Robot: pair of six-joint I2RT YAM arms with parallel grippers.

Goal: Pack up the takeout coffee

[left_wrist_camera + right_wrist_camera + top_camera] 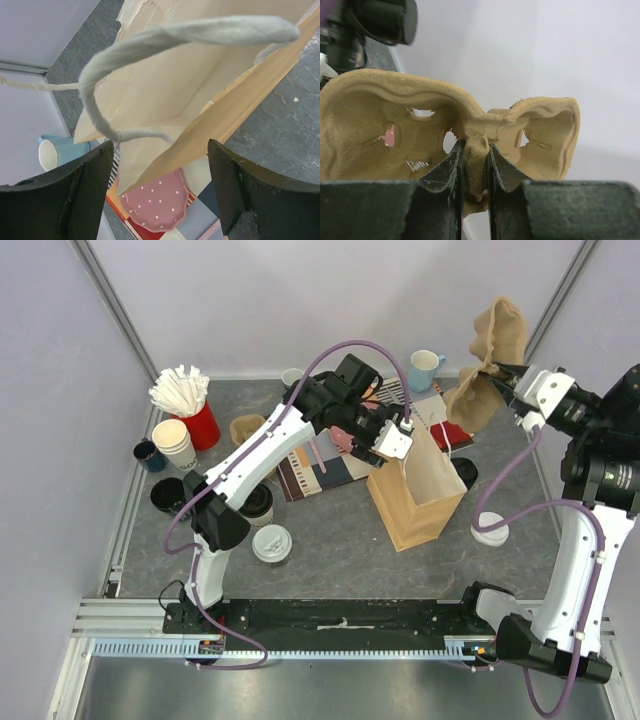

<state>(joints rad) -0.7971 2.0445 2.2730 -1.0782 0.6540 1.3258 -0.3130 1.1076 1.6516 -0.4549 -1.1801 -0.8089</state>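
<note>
- Takeout coffee: the white-lidded black cup (271, 543) and the black-lidded cream cup (256, 502) stand upright at the near left of the bench (340, 540). The cream one is partly under the left arm. Neither is held or packed yet.
- The paper bag (420, 490) stands near the middle, to the right of both cups, with its mouth gaping upward, ready to take a load.
- The left tool (160, 145) is at the bag's far-left rim with its fingers spread wide and gripping nothing. The bag wall and the looped handle (165, 35) lie across the gap. It is probably placed there to steady the bag or hold the mouth open.
- The right tool (475, 160) is clamped on the centre ridge of a moulded pulp cup carrier (492, 350). It holds the carrier high at the far right, clear of the bench.
- Gripping that ridge leaves both cup wells free. The carrier seems meant to go into the bag, or to receive the cups first; I cannot tell which.
</note>
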